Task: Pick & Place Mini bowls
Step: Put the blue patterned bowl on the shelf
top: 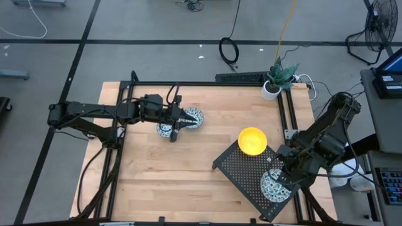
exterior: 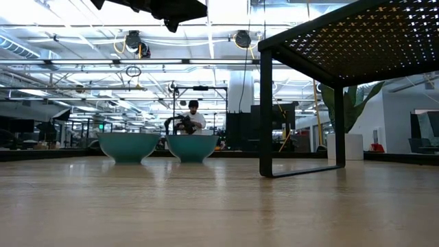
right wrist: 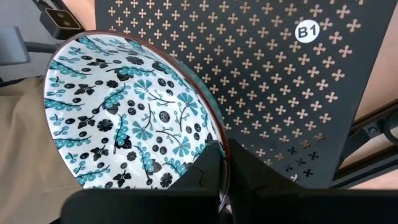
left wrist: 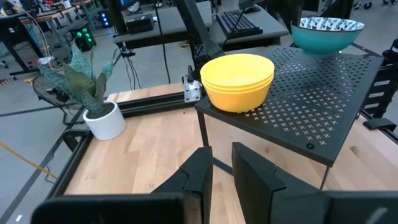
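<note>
High view, left gripper [top: 186,118]: reaches from the left to the middle of the wooden table [top: 169,182], over two patterned bowls [top: 182,122] that sit side by side.
High view, right gripper [top: 281,177]: over the black perforated stand [top: 242,172] at the right, at a third patterned bowl [top: 274,185] on the stand's near end.
High view, yellow bowls [top: 252,140]: on the stand's far end, apart from the patterned one.
High view, plant pot [top: 271,89]: white, at the table's far right corner.
Low view, teal bowls [exterior: 129,147]: two stand on the table touching or nearly so; the stand's leg [exterior: 265,113] rises to their right.
Low view, background: a person [exterior: 194,116] sits far behind.
Left wrist view, fingers [left wrist: 199,174]: a narrow gap between them, nothing in it.
Left wrist view, bowls: stacked yellow bowls [left wrist: 238,81] near the stand's corner, a teal bowl [left wrist: 328,34] farther along.
Right wrist view, fingers [right wrist: 208,171]: clenched on the rim of the patterned bowl [right wrist: 124,115], which lies on the stand [right wrist: 280,81] labelled B1.
</note>
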